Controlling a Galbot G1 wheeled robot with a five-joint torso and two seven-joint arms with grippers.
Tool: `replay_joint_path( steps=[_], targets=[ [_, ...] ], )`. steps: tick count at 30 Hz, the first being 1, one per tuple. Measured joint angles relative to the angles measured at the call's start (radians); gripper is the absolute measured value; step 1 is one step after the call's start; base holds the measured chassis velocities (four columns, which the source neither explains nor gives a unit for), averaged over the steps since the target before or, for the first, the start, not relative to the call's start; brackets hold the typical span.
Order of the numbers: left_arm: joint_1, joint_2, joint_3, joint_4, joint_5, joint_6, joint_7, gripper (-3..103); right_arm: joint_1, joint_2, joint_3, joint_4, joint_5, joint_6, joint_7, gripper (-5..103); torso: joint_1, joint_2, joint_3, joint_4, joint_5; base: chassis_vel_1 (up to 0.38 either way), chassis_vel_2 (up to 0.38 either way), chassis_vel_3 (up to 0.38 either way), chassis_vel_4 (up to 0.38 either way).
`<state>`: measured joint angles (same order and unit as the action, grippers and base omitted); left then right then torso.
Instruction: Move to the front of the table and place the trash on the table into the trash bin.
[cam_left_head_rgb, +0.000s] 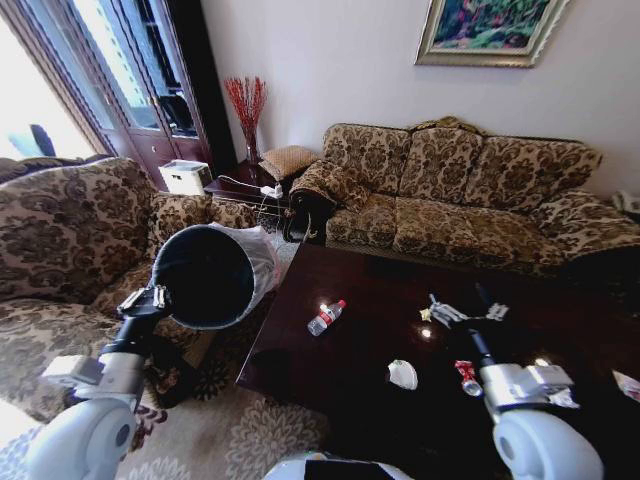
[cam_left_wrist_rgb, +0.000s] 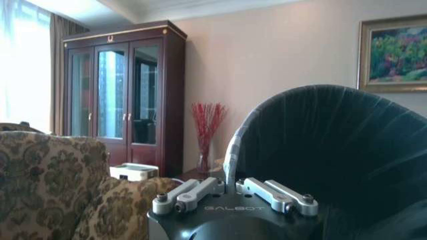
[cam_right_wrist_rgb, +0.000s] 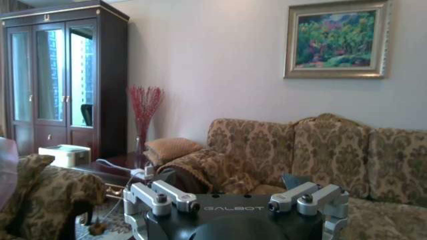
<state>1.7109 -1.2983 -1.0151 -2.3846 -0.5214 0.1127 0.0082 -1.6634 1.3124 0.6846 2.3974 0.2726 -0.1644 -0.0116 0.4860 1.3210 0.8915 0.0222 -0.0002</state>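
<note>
Item 1, tabletop (cam_left_head_rgb: 330, 380): glossy dark reddish wood, directly ahead of the robot, with a patterned sofa (cam_left_head_rgb: 470, 190) behind it.

Item 2, trash bin (cam_left_head_rgb: 205, 275): round, black, whitish liner (cam_left_head_rgb: 258, 250) at the rim. Held off the floor beside the tabletop's left end, tipped so its mouth faces the camera. The left tool (cam_left_head_rgb: 146, 298) grips the near rim, fingers closed on it (the left wrist view shows the rim (cam_left_wrist_rgb: 233, 150) rising between the fingers). Judged light and fairly stiff, though the liner is thin and could slip.

Item 3, bottle (cam_left_head_rgb: 326, 317): small, clear plastic, red label, lying on its side near the tabletop's left end. Likely light, smooth and prone to roll; best taken across the middle of the body, square to its length.

Item 4, crumpled tissue (cam_left_head_rgb: 403, 374): white, near the front edge. Soft and nearly weightless; pinch it from above at its highest fold.

Item 5, red-and-white wrapper (cam_left_head_rgb: 467, 378): just left of the right arm. Thin and flat, probably hard to lift; take it by a raised edge.

Item 6, yellowish scrap (cam_left_head_rgb: 425, 314): tiny, close beside the right tool.

Item 7, right tool (cam_left_head_rgb: 468, 312): raised over the tabletop's middle, fingers spread wide and empty.

Item 8, another wrapper (cam_left_head_rgb: 627, 384): at the far right edge, well apart from the rest.
</note>
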Motion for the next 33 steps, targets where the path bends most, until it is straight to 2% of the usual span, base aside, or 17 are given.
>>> replay_joint_path(
  steps=[5, 13, 33],
  targets=[
    [-0.003, 0.002, 0.004, 0.053, 0.027, -0.004, -0.003, 3, 0.048, -0.002, -0.109, -0.053, -0.051, 0.013, 0.029, 100, 0.0, 0.0, 0.0, 0.0, -0.0003, 0.0, 0.0, 0.0, 0.0],
    [0.005, -0.006, -0.025, 0.078, 0.026, -0.022, 0.0, 3, 0.148, -0.009, -0.2, -0.177, -0.102, 0.018, 0.033, 100, 0.0, 0.0, 0.0, 0.0001, 0.0001, 0.0, 0.0, 0.0, 0.0],
    [0.009, -0.033, -0.034, 0.066, 0.034, -0.025, 0.006, 3, 0.224, -0.029, -0.29, -0.313, -0.099, 0.032, 0.028, 100, 0.001, 0.0, 0.0, -0.0002, 0.0, -0.034, 0.043, 0.038, -0.038]
  ],
)
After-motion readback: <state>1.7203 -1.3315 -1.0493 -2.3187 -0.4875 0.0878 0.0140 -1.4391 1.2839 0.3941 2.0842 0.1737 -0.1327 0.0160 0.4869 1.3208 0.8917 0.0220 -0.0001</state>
